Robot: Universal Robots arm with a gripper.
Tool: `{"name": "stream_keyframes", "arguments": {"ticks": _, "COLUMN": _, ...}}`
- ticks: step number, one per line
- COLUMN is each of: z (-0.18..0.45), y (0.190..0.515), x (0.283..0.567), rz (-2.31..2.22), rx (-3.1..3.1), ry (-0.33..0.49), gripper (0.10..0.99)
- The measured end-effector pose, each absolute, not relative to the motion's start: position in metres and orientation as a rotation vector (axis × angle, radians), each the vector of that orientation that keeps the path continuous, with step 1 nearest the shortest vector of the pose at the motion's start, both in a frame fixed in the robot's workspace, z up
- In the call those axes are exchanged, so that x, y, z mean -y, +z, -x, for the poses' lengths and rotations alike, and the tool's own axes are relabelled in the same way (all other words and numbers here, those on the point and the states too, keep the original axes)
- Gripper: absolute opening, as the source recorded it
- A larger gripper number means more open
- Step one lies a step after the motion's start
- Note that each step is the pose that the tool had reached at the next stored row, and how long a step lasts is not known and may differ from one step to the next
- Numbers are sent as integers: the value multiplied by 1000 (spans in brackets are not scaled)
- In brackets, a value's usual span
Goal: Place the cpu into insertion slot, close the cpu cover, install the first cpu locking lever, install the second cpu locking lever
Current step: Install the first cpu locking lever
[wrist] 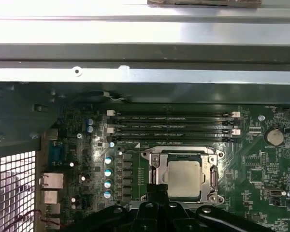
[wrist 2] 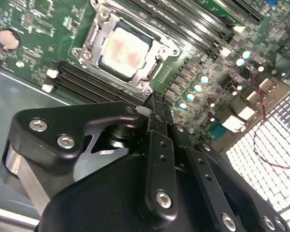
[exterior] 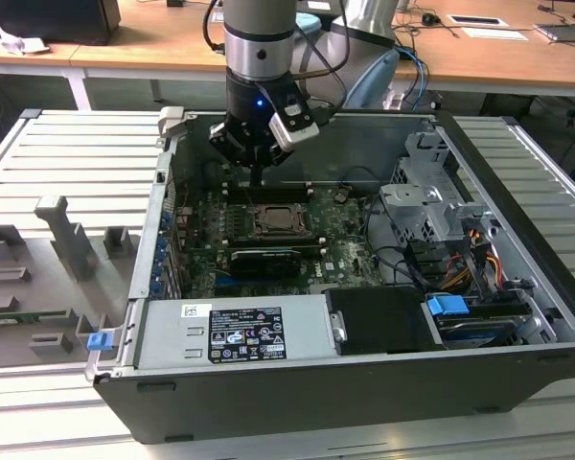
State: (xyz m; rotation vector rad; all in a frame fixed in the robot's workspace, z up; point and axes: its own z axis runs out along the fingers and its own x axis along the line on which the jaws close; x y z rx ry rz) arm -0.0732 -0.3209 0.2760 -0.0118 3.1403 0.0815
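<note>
Shows cpu [wrist 2: 123, 50] seated flat, face up, in insertion slot [wrist 2: 105, 64] mid motherboard [wrist: 261, 169]. Square, so no long axis; edges parallel to memory slots [wrist: 169, 128]. Shows cpu cover [wrist 2: 93, 36] lying flat, framing chip, centre window open onto it. Cannot tell whether levers are latched.

Puts hand [exterior: 257, 178] at far side of socket, fingers pinched together, gripping nothing, tip over far memory slots just beside socket corner, off the chip; contact with board unclear.

Open room straight above socket. Memory slots on far and near sides, capacitor row [wrist: 108, 171] along another. Case wall [exterior: 364, 144] close behind arm on far side; drive cage [exterior: 431, 206] and cables [exterior: 460, 254] toward exterior view's right; power supply box [exterior: 235, 331] along near edge. Case on ribbed table [exterior: 67, 163].
</note>
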Motion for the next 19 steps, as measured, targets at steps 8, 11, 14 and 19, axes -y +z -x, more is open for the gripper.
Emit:
{"name": "stream_keyframes", "arguments": {"ticks": 8, "z": 95, "y": 272, "x": 321, "rz": 18, "rx": -3133, "ry": 82, "gripper": 106}}
{"name": "stream_keyframes", "arguments": {"ticks": 11, "z": 100, "y": 267, "x": 320, "rz": 56, "rx": -3133, "ry": 84, "gripper": 106}}
{"name": "stream_keyframes", "arguments": {"ticks": 14, "z": 106, "y": 266, "x": 319, "rz": 63, "rx": -3133, "ry": 84, "gripper": 106}}
{"name": "stream_keyframes", "arguments": {"ticks": 19, "z": 112, "y": 263, "x": 316, "rz": 67, "rx": -3133, "ry": 84, "gripper": 106}}
